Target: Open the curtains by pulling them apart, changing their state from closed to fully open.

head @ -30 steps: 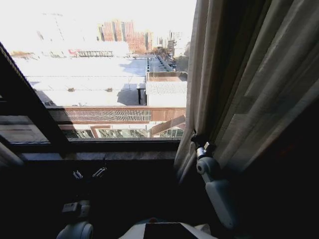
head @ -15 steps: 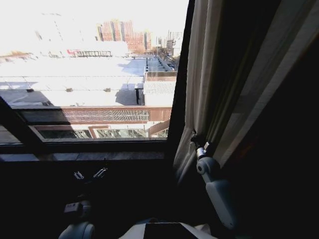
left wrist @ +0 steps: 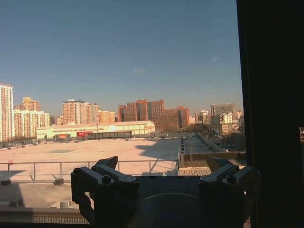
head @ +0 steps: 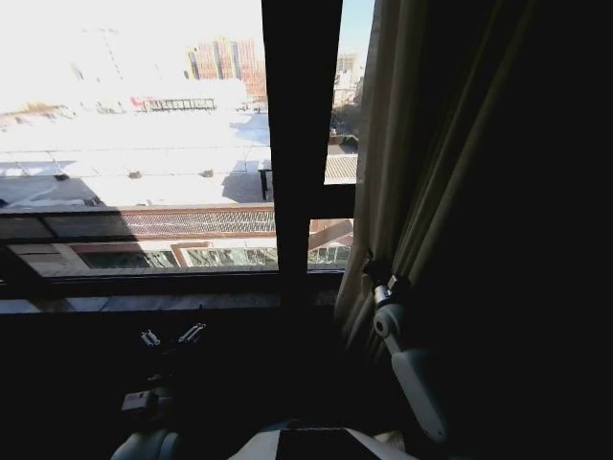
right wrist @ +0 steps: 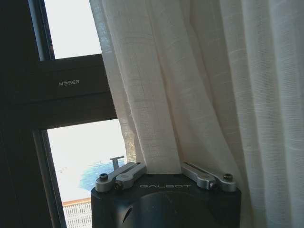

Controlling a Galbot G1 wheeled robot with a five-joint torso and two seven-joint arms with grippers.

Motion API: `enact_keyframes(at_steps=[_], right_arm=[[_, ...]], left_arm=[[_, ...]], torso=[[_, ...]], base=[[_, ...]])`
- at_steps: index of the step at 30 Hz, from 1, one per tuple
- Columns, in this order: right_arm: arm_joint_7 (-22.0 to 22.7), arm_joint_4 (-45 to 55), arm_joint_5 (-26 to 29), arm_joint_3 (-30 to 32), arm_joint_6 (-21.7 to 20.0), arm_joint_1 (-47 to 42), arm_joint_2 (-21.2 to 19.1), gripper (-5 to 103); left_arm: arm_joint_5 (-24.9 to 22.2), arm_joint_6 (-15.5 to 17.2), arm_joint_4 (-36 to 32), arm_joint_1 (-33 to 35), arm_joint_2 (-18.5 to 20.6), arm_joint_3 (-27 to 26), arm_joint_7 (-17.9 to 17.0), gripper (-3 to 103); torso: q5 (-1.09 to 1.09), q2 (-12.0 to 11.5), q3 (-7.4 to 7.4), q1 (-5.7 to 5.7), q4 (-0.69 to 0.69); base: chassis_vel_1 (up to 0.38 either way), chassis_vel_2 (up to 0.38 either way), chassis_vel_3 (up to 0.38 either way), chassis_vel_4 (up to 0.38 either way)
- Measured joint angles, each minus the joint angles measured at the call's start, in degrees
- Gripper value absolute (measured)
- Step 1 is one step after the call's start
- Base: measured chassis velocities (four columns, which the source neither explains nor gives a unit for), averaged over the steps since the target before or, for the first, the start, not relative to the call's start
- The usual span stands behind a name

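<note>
Nearest in the head view, low by the robot's body, the left gripper (head: 170,337) hangs idle below the window sill (head: 144,287), its fingers spread apart with nothing between them; its own wrist view shows the two dark finger blocks standing well apart against the open sky and the rooftops. A little farther out and to the robot's right, the right gripper (head: 380,286) is raised into the curtains (head: 412,172). In the right wrist view its two metal fingers (right wrist: 118,176) lie flat on top of the black gripper body, folded in toward each other, with a bunched pleat of the curtains (right wrist: 190,95) coming down between them, so it looks clamped on the cloth. What shows of the curtains is one gathered panel at the right side of the window, beside the black window frame (head: 299,144), with the glass to its left bare. The cloth is a sheer, off-white, loose weave with a faint grid of threads and long soft vertical folds. It should handle as light and limp, sliding easily but giving no stiffness, so it will trail and swing, not push. A pinch on a gathered fold near the inner edge, as here, seems the sound place to hold, since a single thin layer could slip or snag. Beyond the glass lie flat pale rooftops and distant brick towers.
</note>
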Motion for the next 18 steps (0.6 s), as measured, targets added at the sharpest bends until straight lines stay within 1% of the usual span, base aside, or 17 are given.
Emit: enact_keyframes(at_steps=[1,3,7,10,12,18], right_arm=[[0.04,0.05,0.00,0.22,0.01,-0.20,0.04,0],[0.05,0.13,-0.03,0.40,0.01,-0.37,0.07,0],[0.06,0.55,-0.21,0.81,0.06,-0.94,0.09,0],[0.09,0.94,-0.30,1.04,0.10,-1.30,-0.02,0],[0.09,1.16,-0.32,1.22,0.12,-1.47,-0.15,0],[0.05,1.59,-0.14,1.35,0.10,-1.73,-0.41,0]], left_arm=[[-0.02,-0.05,-0.16,0.07,0.05,-0.03,-0.02,100],[-0.05,-0.10,-0.29,0.13,0.08,-0.06,-0.04,100],[-0.10,-0.23,-0.53,0.32,0.10,-0.10,-0.09,100],[-0.12,-0.33,-0.57,0.40,0.09,-0.03,-0.09,100],[-0.12,-0.37,-0.57,0.41,0.09,0.02,-0.08,100],[-0.02,-0.42,-0.69,0.33,-0.13,0.01,-0.07,100]], torso=[[-0.06,0.00,0.00,0.00,0.00],[-0.09,0.00,0.00,0.01,0.01],[-0.04,0.01,-0.01,0.00,0.01],[-0.05,0.01,-0.01,-0.01,-0.01],[0.00,0.01,0.00,-0.01,-0.02],[-0.02,0.00,0.00,0.00,0.00]], base=[[0.000,0.000,0.000,0.000],[0.031,0.022,-0.015,-0.024],[0.054,0.065,-0.055,-0.041],[0.000,0.000,0.000,0.000],[0.000,0.000,0.000,0.000],[0.000,0.000,0.000,0.000]])
